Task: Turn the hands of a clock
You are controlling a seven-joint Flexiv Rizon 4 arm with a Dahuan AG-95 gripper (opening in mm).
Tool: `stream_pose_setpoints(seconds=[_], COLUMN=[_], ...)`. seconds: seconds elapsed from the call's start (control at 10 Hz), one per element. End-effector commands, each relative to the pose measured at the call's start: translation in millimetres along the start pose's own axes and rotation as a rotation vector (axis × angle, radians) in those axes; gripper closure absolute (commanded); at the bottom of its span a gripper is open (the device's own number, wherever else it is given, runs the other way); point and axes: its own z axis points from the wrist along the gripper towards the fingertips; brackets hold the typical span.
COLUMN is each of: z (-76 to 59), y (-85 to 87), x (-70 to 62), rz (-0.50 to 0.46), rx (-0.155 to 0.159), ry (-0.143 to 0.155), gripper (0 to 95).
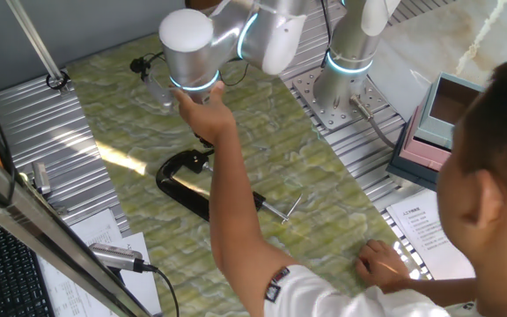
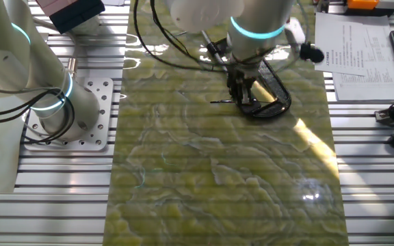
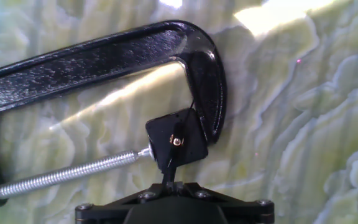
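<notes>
One tool (image 3: 169, 186) is seen at 6 o'clock in the hand view, its tips drawn together on the lower clock hand (image 3: 168, 169), which appears pinched between them; the contact itself is small and partly hidden by the tool body. Just beyond, the clock (image 3: 176, 142), a small black square movement with a brass hub, is held in the C-clamp (image 3: 104, 59): the silver screw (image 3: 67, 172) presses it from 9 o'clock against the clamp's anvil at 3 o'clock. A second thin hand is noted pointing to about 1 o'clock.

Progress is judged as early to middle: the hand has been engaged, but how far it has been swept cannot be told; rotation about the hub is judged to remain.

No containers holding task items are seen on the green marbled desk (image 3: 303, 124).

Farther out, in one fixed view, a person's hand (image 1: 202, 107) is laid on the arm's wrist above the clamp, so the arm is judged to be hand-guided.
</notes>
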Motion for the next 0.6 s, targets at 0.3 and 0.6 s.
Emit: stream_pose_setpoints(seconds=[0.3, 0.6], z=[-26.0, -37.3], y=[-44.8, -52.0], x=[-24.6, -46.6], rz=[0.002, 0.032], rx=[-0.035, -0.031], ry=[-0.006, -0.022], gripper=[95.0, 95.0])
